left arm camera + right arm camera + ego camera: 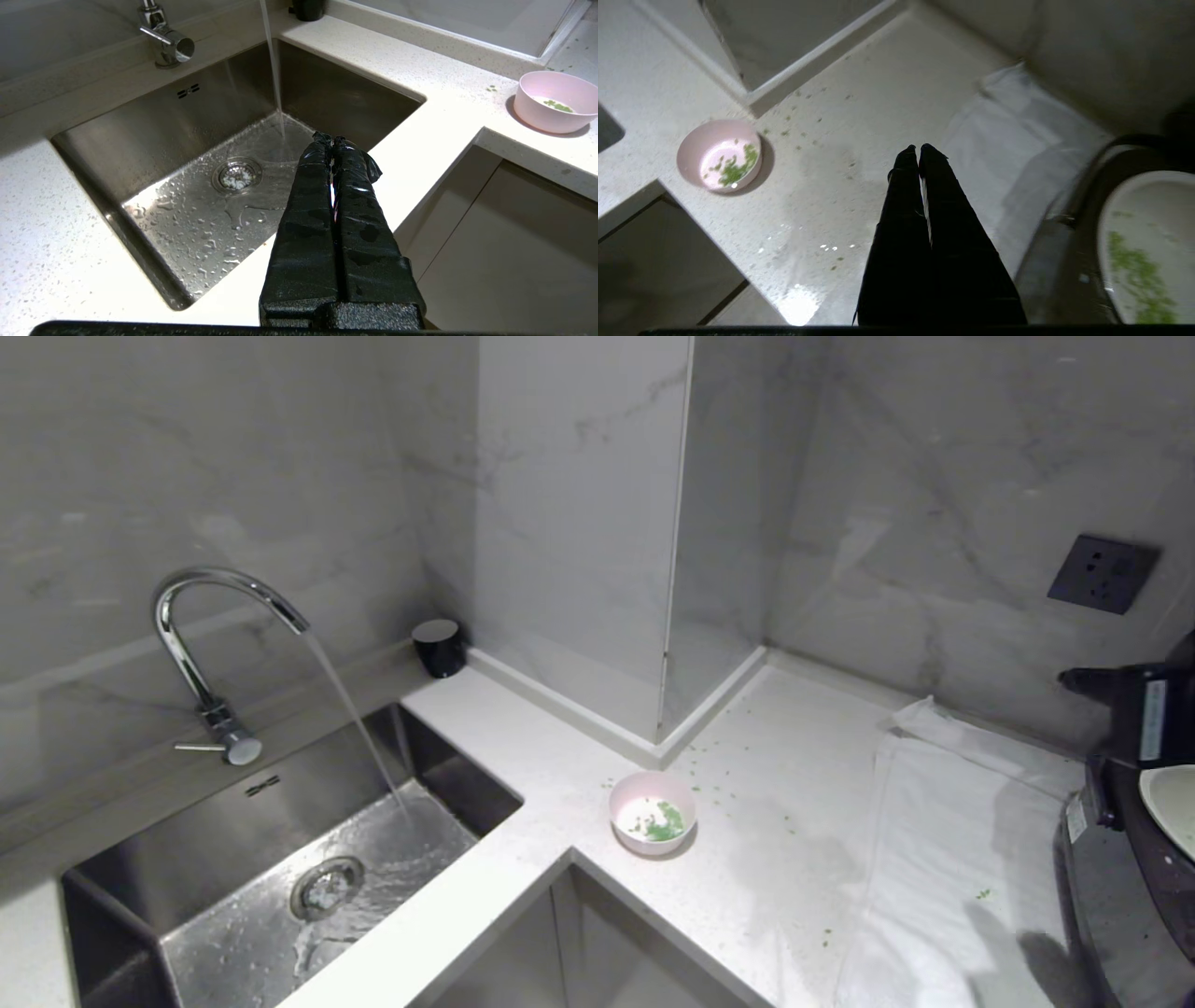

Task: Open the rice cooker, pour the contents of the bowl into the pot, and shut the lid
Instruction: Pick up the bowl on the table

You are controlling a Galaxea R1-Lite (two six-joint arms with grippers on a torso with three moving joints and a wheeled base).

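Observation:
The pink bowl (651, 814) stands on the white counter near the inner corner, upright, with a few green bits (665, 825) left in it. At the far right sits the dark rice cooker (1106, 887), open, its pale pot (1172, 798) showing. The raised lid (1134, 709) is only partly in view. In the right wrist view the pot (1148, 242) holds green bits (1134, 266). My right gripper (917, 148) is shut and empty, hanging over the counter between the bowl (720, 155) and the cooker (1064, 261). My left gripper (331, 138) is shut, parked at the sink's front edge.
The tap (191, 616) runs water into the steel sink (280, 877). A white cloth (962, 840) lies under and beside the cooker. Green bits are scattered on the counter (747, 756). A black cup (439, 647) stands by the wall, and a socket (1102, 572) is on the right wall.

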